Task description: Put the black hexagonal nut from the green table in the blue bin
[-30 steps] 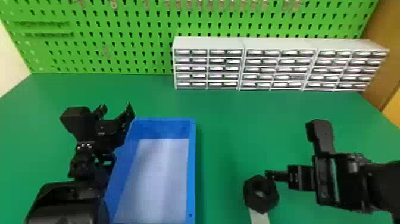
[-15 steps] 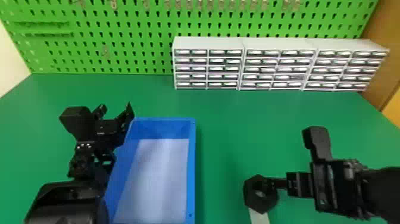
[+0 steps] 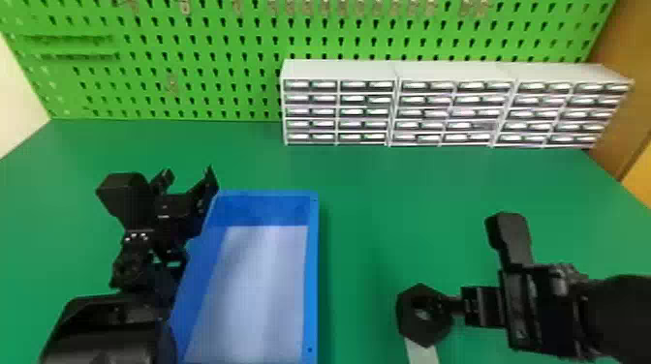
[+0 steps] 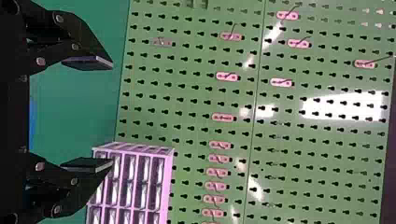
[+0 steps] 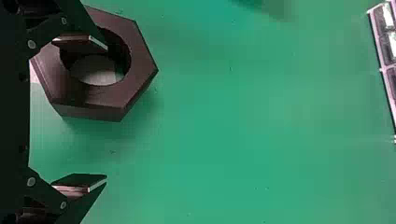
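The step in hand is looking like the grasp: the black hexagonal nut is lying flat on the green bench, right of the blue bin and well apart from it, with a pale strip showing at its near side. The right claw is standing wide, holding nothing; one finger is overlapping the nut's hole in the right wrist view, and the other is hanging outside the nut, so a side of the ring is lying between them. Whether the first finger is reaching down into the hole or only passing above it, I cannot tell.

The left claw is waiting at the bin's left side, wide and empty.

The next move is probably calling for getting the fingertips low enough, one inside the hole and one outside, then closing on the ring's wall. A shallow bite would be risking a slip or a tilt, since the nut is looking thick and would be hanging from one side. After that, the job is calling for a lift clear of the bin's right wall, a leftward carry and a release over the bin's floor.
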Available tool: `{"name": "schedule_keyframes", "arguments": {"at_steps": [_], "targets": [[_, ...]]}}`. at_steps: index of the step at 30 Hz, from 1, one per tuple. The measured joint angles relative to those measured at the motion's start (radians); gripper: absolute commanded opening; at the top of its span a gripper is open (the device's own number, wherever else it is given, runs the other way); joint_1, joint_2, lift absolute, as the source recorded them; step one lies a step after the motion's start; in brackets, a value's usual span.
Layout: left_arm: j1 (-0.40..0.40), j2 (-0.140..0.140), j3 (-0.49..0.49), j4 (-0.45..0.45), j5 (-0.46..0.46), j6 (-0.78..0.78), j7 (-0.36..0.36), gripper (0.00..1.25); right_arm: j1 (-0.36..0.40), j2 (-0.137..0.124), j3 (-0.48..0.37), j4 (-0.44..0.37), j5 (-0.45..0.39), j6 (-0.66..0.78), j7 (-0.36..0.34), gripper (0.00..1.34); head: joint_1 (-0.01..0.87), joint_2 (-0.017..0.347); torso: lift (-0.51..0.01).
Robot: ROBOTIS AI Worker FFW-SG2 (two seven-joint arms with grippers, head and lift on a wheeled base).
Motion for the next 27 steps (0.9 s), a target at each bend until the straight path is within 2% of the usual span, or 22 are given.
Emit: {"name": "schedule_keyframes", "arguments": {"at_steps": [27], "targets": [[-0.001,0.0,-0.002,0.0,0.0,0.0,0.0,0.74,-0.001,-0.009,0.017,0.035,-0.006,0.0,0.0,1.02,0.686,0.051,-0.097]]}}
